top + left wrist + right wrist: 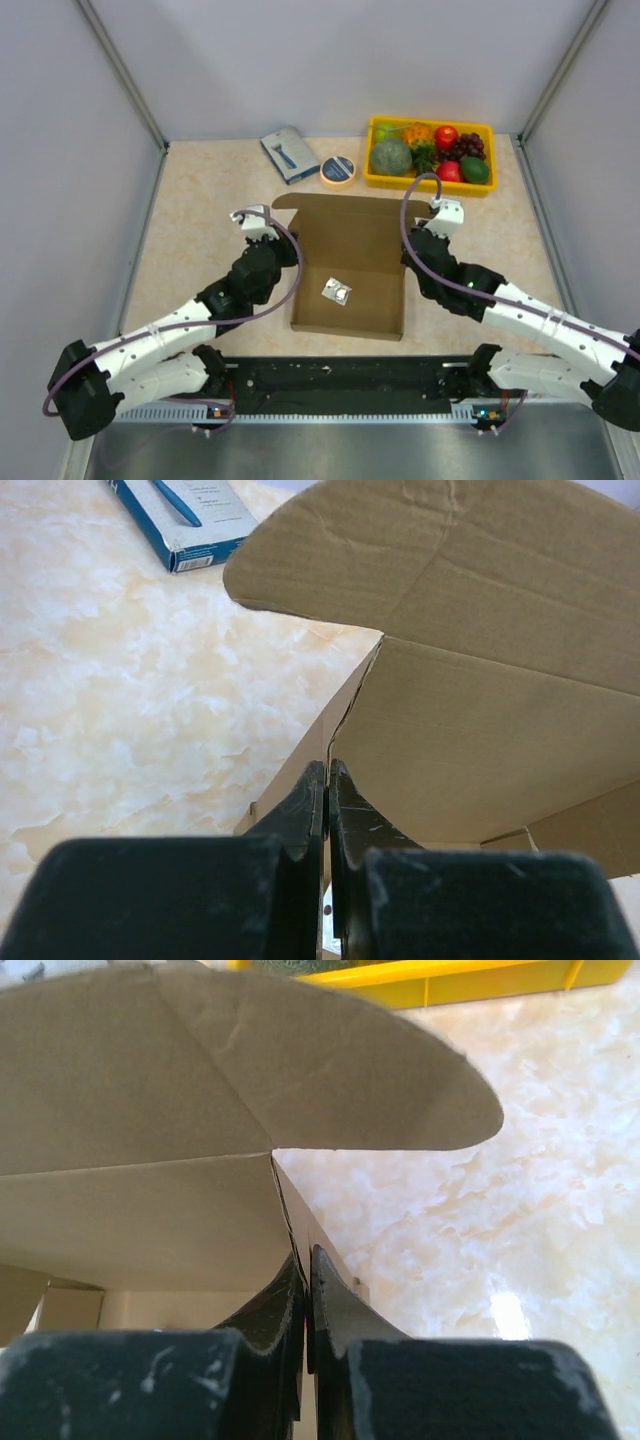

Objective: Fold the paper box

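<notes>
Pincer tips on both arms were pressed together on cardboard. We saw the left pincer (327, 772) nipped onto the upper edge of the left side wall of the paper box (355, 250), and the right pincer (303, 1257) nipped the same way onto the right side wall. In each wrist view the thin wall ran straight into the slit between the fingers, so we read both as clamped on the box, not merely shut beside it.

The box sat in the middle of the worktop (200, 190), directly between the two pincers. Its long axis ran from left to right. Both grips lay at the far end of the walls, just by the corners where the lid panel hinged. That panel stood raised, with a rounded ear flap reaching out past each corner. A small white packet (337, 291) lay on the box floor.

Neither arm was nearer; they mirrored each other across the box. We judged that the coming move turned on the hinge line lying crosswise just beyond both pincers, so that the ears and lid would have to come inward and towards the bases.
</notes>
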Robot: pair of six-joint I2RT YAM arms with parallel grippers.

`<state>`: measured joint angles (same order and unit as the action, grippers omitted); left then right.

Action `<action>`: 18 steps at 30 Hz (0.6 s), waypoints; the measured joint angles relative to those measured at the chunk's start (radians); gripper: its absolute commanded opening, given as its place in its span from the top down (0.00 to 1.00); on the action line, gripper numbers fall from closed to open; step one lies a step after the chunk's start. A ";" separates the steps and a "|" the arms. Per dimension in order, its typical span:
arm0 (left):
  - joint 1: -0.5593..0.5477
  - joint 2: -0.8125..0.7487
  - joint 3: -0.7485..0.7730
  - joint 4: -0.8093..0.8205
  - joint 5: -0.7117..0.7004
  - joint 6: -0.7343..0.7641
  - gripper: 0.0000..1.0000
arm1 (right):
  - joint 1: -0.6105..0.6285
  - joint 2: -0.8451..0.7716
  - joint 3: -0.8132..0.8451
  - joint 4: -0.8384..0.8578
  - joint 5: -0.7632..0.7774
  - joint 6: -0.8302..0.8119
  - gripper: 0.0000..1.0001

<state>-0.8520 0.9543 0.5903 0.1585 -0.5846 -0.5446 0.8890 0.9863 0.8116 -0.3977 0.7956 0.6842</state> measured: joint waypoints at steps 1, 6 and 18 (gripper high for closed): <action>-0.004 -0.002 -0.007 0.012 -0.009 -0.002 1.00 | 0.015 0.000 -0.011 0.014 0.029 0.002 1.00; -0.015 0.004 -0.071 0.137 -0.064 0.014 1.00 | 0.031 -0.021 -0.174 0.342 0.100 -0.135 1.00; -0.016 0.185 -0.040 0.357 -0.241 0.183 1.00 | 0.027 0.143 -0.284 0.999 0.111 -0.558 1.00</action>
<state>-0.8677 1.1393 0.5499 0.5156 -0.8261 -0.3611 0.9165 1.1294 0.5274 0.6014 0.9070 0.1257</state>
